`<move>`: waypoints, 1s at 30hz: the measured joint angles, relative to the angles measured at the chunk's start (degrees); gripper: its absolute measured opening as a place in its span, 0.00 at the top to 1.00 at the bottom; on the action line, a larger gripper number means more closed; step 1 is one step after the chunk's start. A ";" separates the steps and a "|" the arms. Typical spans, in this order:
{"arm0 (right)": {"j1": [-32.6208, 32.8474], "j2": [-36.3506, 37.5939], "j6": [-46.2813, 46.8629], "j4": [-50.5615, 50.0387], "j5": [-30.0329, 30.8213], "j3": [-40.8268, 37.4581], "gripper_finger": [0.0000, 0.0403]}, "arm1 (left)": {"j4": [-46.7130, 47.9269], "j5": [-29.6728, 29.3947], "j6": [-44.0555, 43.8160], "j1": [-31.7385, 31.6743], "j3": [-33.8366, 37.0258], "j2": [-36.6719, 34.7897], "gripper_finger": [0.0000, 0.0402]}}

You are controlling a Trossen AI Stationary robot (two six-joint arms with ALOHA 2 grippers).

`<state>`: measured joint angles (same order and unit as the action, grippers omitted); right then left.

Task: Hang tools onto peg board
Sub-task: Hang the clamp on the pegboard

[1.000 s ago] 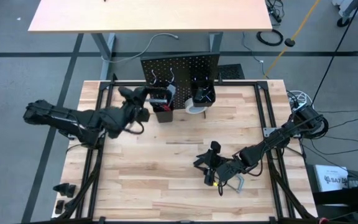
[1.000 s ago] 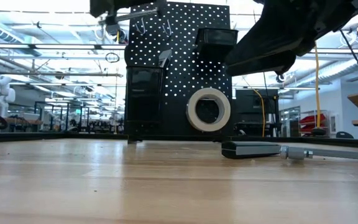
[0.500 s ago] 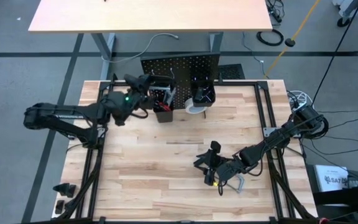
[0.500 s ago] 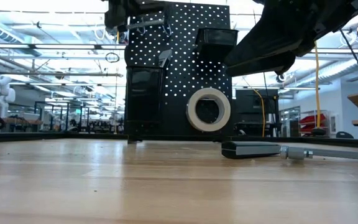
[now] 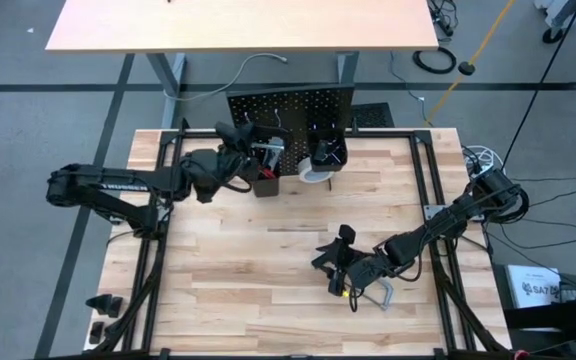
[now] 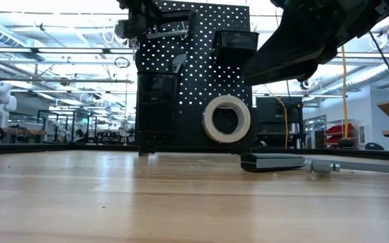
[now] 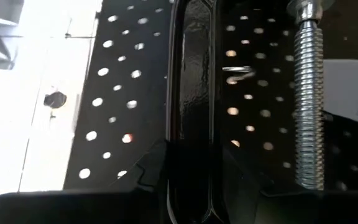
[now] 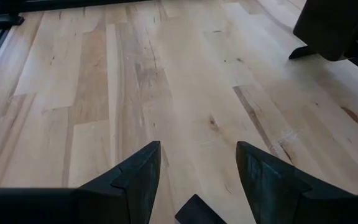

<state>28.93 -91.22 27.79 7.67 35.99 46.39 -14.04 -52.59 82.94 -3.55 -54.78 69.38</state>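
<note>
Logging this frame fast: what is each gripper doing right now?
Left gripper: closed on the black C-clamp, up at the peg board.
Right gripper: open, empty, low over the table.

Upright black perforated metal peg board (image 6: 194,74) at the table's far edge, carrying two black box-shaped bins (image 6: 155,101). White tape roll (image 6: 226,119) hangs low on its front. Black C-clamp with silver screw (image 7: 190,112) held against the board's upper left. Grey hacksaw lies flat, near right.
</note>
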 joint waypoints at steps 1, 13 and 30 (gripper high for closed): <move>-0.02 0.00 0.00 -0.04 0.00 0.00 0.50 | -0.83 -0.01 0.04 -0.03 0.00 -0.03 0.75; -0.02 0.00 0.02 -0.30 -0.07 0.00 0.50 | -4.95 -0.73 3.31 -0.78 -0.02 -0.52 0.75; -0.02 0.00 0.02 -0.24 -0.07 -0.02 0.50 | 0.88 2.06 -2.95 -3.94 -0.02 -0.52 0.75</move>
<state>28.91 -91.22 27.81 7.43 35.92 46.37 -13.16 -50.53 79.99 -7.49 -54.81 68.86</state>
